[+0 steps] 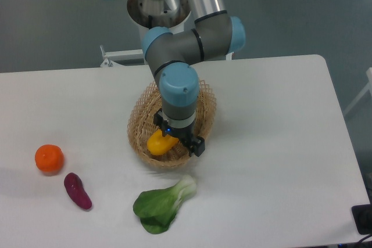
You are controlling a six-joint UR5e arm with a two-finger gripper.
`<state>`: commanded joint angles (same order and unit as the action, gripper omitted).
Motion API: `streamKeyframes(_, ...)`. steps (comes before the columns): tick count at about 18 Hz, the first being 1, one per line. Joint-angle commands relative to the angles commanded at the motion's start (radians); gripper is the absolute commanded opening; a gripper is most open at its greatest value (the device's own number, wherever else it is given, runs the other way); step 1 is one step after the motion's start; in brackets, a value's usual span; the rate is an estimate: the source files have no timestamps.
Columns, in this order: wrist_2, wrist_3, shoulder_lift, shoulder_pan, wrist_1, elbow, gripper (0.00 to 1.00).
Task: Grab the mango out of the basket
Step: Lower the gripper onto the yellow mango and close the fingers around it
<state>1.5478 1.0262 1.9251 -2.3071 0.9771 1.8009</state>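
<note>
The yellow-orange mango lies in the oval woven basket in the middle of the table. Most of it shows; only its upper right end is hidden under my wrist. My gripper hangs directly over the mango inside the basket. One dark finger shows at the right, over the basket's near rim. The other finger shows at the left, by the mango. The jaws look spread, with the mango between or under them, but I cannot see whether they touch it.
An orange tangerine and a purple eggplant lie at the front left. A green bok choy lies just in front of the basket. The robot's base column stands behind the basket.
</note>
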Motion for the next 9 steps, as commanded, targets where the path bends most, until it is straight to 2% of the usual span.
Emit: streamKeyframes(9, 0.009, -0.031, 0.0, 0.032, -0.008, 0.051, 1.0)
